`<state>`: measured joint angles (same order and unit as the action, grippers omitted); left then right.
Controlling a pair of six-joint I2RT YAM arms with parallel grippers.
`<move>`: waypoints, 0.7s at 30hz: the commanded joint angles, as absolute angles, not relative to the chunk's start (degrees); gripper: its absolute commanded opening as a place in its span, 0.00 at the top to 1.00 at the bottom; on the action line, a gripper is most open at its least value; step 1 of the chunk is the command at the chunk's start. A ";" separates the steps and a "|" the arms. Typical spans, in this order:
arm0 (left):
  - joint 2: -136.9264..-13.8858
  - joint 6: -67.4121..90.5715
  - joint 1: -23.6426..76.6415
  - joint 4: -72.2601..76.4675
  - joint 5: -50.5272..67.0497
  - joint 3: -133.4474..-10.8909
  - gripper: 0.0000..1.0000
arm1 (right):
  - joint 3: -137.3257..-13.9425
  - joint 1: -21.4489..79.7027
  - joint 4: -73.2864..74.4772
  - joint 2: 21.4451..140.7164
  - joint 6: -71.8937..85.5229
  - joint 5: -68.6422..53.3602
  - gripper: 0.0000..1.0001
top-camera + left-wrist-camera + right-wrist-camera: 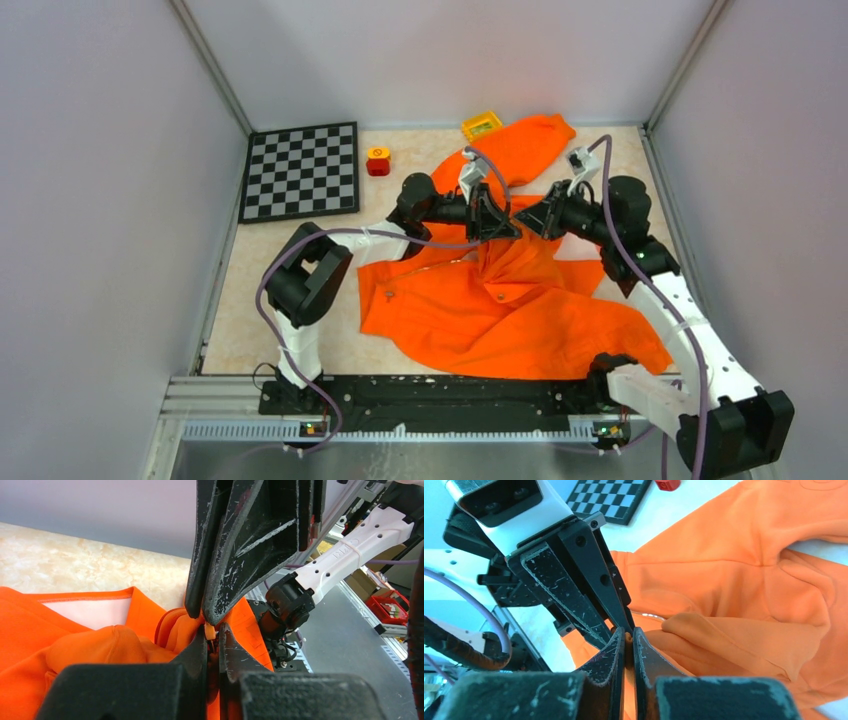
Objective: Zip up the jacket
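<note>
We see a chessboard (300,172) at the tabletop's (290,310) far left, while the orange jacket (500,310) sprawls from centre to right. Over its middle the left hand (212,645) and right hand (626,647) meet tip to tip, each clamped tight on a fold of jacket.
</note>
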<state>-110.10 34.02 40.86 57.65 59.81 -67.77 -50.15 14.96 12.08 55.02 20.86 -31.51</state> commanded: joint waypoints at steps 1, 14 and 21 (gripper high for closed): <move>-108.66 36.51 42.29 63.06 63.78 -68.62 0.93 | -50.53 15.63 -2.75 57.26 25.86 -37.85 1.00; -100.25 33.89 37.13 59.65 57.33 -61.29 0.38 | -45.10 13.38 -6.99 55.38 27.63 -39.69 1.00; -93.68 38.37 32.27 51.49 49.19 -56.70 0.36 | -38.35 11.75 -16.44 50.26 32.16 -39.26 1.00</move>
